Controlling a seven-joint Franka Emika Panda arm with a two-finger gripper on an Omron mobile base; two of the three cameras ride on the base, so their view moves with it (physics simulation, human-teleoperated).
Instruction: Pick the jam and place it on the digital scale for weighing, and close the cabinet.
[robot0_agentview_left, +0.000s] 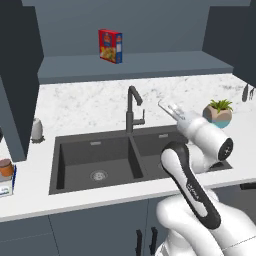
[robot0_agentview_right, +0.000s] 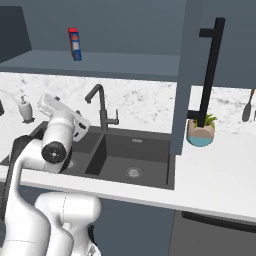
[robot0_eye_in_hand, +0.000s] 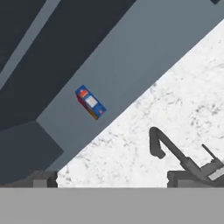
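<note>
The cabinet (robot0_agentview_right: 182, 75) stands open above the marble counter (robot0_agentview_left: 90, 102): in the right base view its door swings out toward the camera, edge-on, with the long black bar handle (robot0_agentview_right: 211, 70) running down its face. In the left base view the other open door (robot0_agentview_left: 20, 75) hangs at the left, dark and tall. Inside, on the blue-grey shelf (robot0_agentview_left: 135, 65), stands a red-and-yellow carton box (robot0_agentview_left: 110, 45), upright and alone near the back wall.

Below the shelf the dark double sink (robot0_agentview_left: 100, 160) is sunk into the counter, with a black faucet (robot0_agentview_left: 132, 107) rising at its back edge between the two basins.

The white arm (robot0_agentview_left: 192, 170) rises over the right side of the sink, its forearm pointing up and back toward the shelf. The gripper (robot0_eye_in_hand: 111, 179) hangs in the air above the sink with its fingers spread as wide as they go and nothing between them; the hand view looks past them at the box, the shelf and the faucet.

On the counter to the right sits a small potted plant (robot0_agentview_left: 218, 113) in a pink and blue pot. To the left of the sink stands a pale soap dispenser (robot0_agentview_left: 37, 129).

At the far left edge of the left base view, the jam (robot0_agentview_left: 6, 168) appears to rest on top of the digital scale (robot0_agentview_left: 7, 187), though both are cut off by the picture's edge.
</note>
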